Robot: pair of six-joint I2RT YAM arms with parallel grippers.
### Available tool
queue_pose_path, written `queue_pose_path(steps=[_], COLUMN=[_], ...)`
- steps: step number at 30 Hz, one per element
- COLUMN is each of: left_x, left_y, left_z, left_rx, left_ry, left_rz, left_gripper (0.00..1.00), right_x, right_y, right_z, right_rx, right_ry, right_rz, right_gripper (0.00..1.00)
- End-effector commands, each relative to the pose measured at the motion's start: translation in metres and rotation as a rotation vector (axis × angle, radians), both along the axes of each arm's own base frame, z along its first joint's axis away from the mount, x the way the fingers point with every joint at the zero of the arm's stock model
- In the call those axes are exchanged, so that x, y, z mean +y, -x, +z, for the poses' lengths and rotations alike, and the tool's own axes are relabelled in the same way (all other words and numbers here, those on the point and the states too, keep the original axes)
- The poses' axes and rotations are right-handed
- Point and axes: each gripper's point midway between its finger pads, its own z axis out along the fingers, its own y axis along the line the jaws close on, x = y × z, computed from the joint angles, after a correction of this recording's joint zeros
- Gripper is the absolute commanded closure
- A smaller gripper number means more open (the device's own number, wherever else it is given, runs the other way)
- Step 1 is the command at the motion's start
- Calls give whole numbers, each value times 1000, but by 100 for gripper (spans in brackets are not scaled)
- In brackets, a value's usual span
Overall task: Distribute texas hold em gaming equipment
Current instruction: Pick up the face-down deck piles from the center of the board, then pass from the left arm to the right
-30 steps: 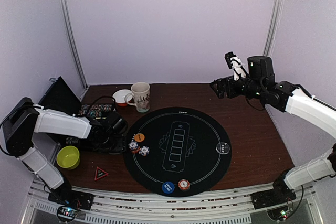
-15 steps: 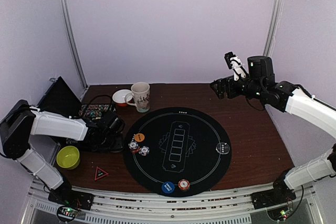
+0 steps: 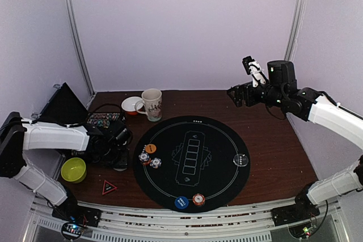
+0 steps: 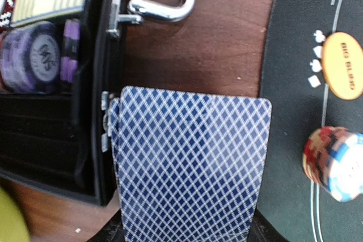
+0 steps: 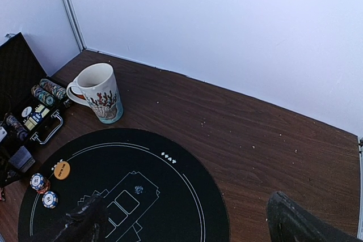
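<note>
Mat at mid-surface, chip case to its left, mug behind

The mat (image 3: 218,140) lies in the middle of the surface (image 3: 272,123), reaching close to its near edge. The open chip case (image 3: 93,122) sits at the left, lid standing behind it. Between case and mat the left gripper (image 3: 116,150) holds a deck of cards. The mug (image 3: 152,104) stands behind the mat's left rear, a dish (image 3: 129,105) just left of it. A bowl (image 3: 74,169) sits before the case, a triangular marker (image 3: 109,187) to its right. On the mat, a disc (image 3: 150,148) lies at the left rim with two chip stacks (image 3: 145,157) just before it. A second disc (image 3: 181,202) and a lone stack (image 3: 198,199) lie side by side at the near rim, and a third disc (image 3: 242,160) at the right rim. The right gripper (image 3: 253,71) hangs above the far right
</note>
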Motion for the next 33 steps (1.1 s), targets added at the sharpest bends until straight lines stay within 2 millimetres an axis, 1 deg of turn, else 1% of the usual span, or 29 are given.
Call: queue_pose_path(steps=[1, 5, 9, 14, 18, 21, 23, 25, 29, 33], left_x=[10, 9, -6, -23, -50, -71, -86, -98, -120, -138], left_y=[0, -9, -13, -15, -16, -12, -6, -5, -8, -6], left_z=[33, 69, 99, 135, 167, 180, 184, 188, 195, 209], left_rx=[-20, -85, -119, -159, -221, -252, -271, -298, -386, -487], left_ry=[-64, -65, -34, -45, -27, -35, -55, -63, -35, 16], left_rz=[-38, -66, -190, -370, -549, -675, -758, -817, -893, -950], left_gripper=[45, 45, 47, 47, 48, 48, 48, 48, 48, 50], right_x=[1, 6, 15, 42, 71, 89, 101, 112, 134, 155], right_y=[3, 4, 6, 16, 28, 36, 40, 42, 47, 53], right_z=[15, 19, 19, 8, 4, 4, 5, 5, 7, -4], right_rx=[-13, -1, 33, 144, 224, 250, 283, 319, 354, 421], right_ry=[-27, -41, -79, -120, -165, -169, -201, -239, -260, -270], right_rz=[21, 38, 76, 207, 331, 388, 432, 462, 514, 565], right_gripper=[0, 0, 0, 0, 0, 0, 0, 1, 2, 2])
